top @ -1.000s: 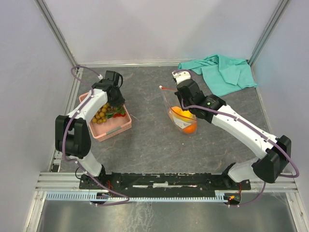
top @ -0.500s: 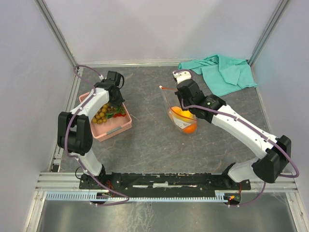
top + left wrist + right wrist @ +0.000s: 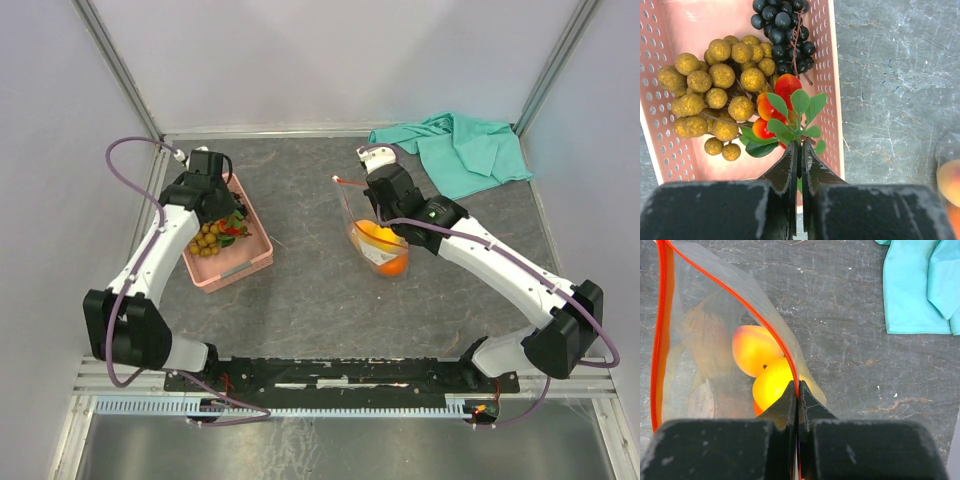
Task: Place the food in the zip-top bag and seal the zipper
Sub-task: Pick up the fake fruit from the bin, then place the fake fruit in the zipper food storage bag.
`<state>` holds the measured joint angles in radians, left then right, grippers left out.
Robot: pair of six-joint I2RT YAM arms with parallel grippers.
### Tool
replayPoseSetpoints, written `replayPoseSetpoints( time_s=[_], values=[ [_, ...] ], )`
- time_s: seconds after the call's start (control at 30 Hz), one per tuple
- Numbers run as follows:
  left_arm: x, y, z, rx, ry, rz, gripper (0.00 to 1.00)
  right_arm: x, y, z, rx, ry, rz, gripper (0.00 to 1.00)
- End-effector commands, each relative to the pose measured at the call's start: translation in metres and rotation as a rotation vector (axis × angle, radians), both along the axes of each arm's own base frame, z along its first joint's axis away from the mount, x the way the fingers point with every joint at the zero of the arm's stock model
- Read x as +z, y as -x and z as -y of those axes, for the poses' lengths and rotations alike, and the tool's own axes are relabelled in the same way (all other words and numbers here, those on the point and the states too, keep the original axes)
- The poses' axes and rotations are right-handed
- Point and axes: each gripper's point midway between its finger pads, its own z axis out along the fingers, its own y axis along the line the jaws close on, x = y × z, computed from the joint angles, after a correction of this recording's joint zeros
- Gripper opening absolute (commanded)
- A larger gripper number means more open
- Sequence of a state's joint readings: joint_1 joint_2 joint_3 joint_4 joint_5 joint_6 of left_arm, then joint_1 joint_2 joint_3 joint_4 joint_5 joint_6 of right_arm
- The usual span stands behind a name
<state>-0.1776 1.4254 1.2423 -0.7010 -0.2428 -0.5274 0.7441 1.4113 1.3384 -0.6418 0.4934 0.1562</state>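
My left gripper (image 3: 800, 145) is shut on the green stem of a leafy sprig with red-orange fruits (image 3: 787, 107), over the pink basket (image 3: 832, 75). A bunch of brown berries (image 3: 715, 85) and dark grapes (image 3: 782, 30) lie in the basket. From above, the left gripper (image 3: 218, 208) is over the basket's (image 3: 240, 268) far end. My right gripper (image 3: 797, 385) is shut on the orange-red zipper (image 3: 715, 280) of the clear zip-top bag (image 3: 370, 235) and holds its mouth open. A yellow lemon (image 3: 772, 385) and a yellow-orange fruit (image 3: 752, 347) lie inside, with an orange (image 3: 388, 262).
A teal cloth (image 3: 460, 150) lies crumpled at the back right, also in the right wrist view (image 3: 925, 285). Metal frame rails run along the table's left, back and right edges. Dark grey tabletop lies between basket and bag.
My left arm has swung its elbow out to the left and its wrist has shifted left over the basket. The right arm and the bag have not moved.
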Motion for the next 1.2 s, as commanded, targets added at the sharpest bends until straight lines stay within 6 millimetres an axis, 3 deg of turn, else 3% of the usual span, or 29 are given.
replayPoseSetpoints(
  time_s=[0.0,0.23,0.67,0.87,1.17],
  values=[
    [0.032,0.001,0.014,-0.073,0.075,0.127,0.03,0.035,-0.01,0.006,-0.041,-0.033,0.106,0.02],
    [0.083,0.014,0.048,-0.235,0.229,0.296,0.03,0.033,-0.009,-0.005,0.0,-0.072,0.098,0.01],
    [0.162,0.057,0.155,-0.545,0.599,0.567,0.03,0.027,-0.012,-0.027,0.04,-0.158,0.085,0.01],
    [0.201,0.073,0.185,-0.59,0.725,0.655,0.03,0.02,-0.011,-0.039,0.05,-0.215,0.065,0.02],
    [0.224,0.094,0.219,-0.638,0.849,0.683,0.03,0.015,-0.011,-0.048,0.037,-0.278,0.048,0.02]
  ],
)
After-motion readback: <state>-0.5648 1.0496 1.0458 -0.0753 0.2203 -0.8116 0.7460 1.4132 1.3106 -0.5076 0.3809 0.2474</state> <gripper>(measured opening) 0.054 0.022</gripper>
